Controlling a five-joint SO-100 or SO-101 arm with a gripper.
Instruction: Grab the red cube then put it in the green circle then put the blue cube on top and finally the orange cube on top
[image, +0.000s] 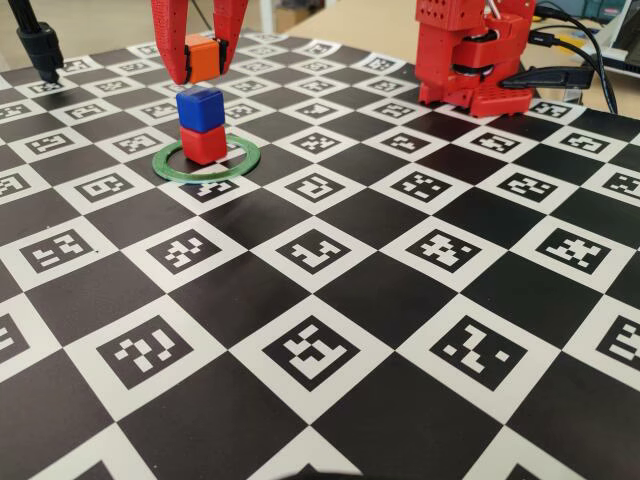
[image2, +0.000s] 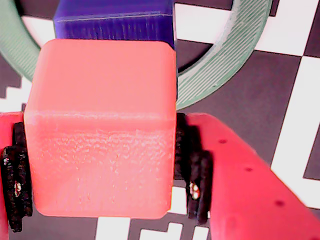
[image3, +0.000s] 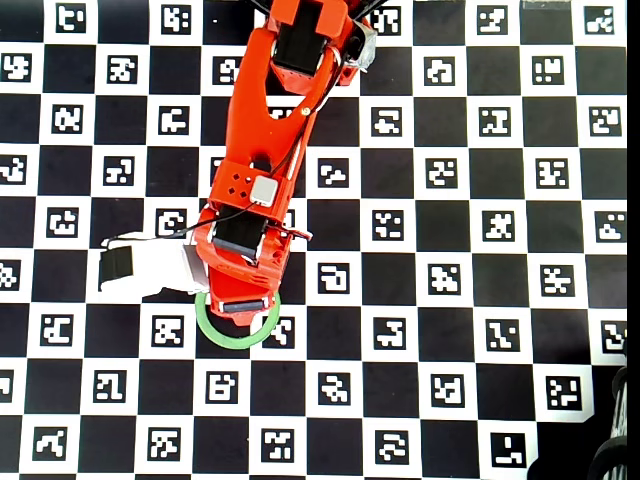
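Red gripper (image: 201, 62) clamped on the orange cube (image: 201, 58), held just above the blue cube (image: 199, 107), blue cube stacked on the red cube (image: 204, 143) inside the green circle (image: 206, 160), checkered marker board (image: 400, 300) beneath, arm base (image: 470, 55) far right in the fixed view.

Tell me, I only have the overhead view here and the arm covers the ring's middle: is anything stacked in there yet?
Observer: Yes. In the fixed view the red cube sits inside the green circle with the blue cube on top of it.
Operator: Is the gripper carrying something?
Observer: The gripper is shut on the orange cube.
Operator: Has it touched the stack?
Observer: Not yet; the fixed view shows a small gap between the orange cube and the blue cube.
Operator: Is it lined up?
Observer: Roughly. In the wrist view the orange cube covers most of the blue cube, whose far edge shows beyond it.
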